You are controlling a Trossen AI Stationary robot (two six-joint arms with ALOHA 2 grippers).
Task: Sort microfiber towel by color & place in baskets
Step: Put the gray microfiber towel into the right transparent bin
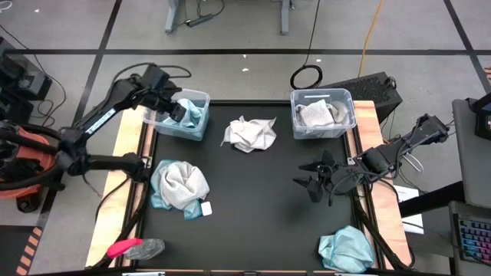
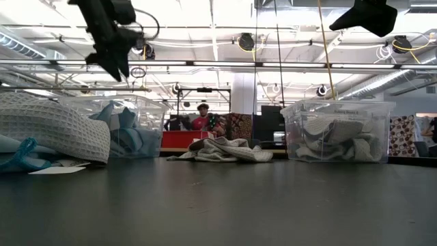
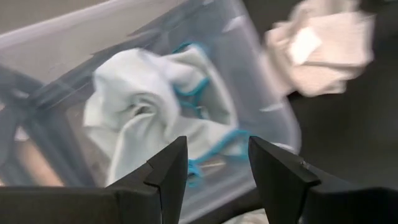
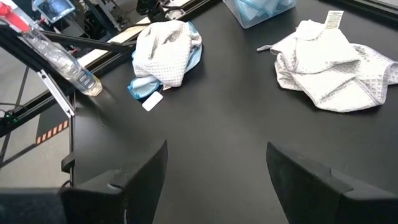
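Teal-blue towel (image 1: 193, 112) sits bunched in the left basket (image 1: 201, 96), and the left gripper (image 1: 179, 112) hangs right over it with fingers parted, nothing pinched. Right basket (image 1: 347, 98) has a pale grey-white towel (image 1: 315, 114) in it. Out on the black table (image 1: 253, 222): a grey-white towel (image 1: 250, 134) between the two tubs, a mixed grey-and-teal heap (image 1: 179, 186) on the left, and a teal towel (image 1: 347, 249) at the near right corner. Right gripper (image 1: 316, 179) hovers above the mat, spread wide, empty.
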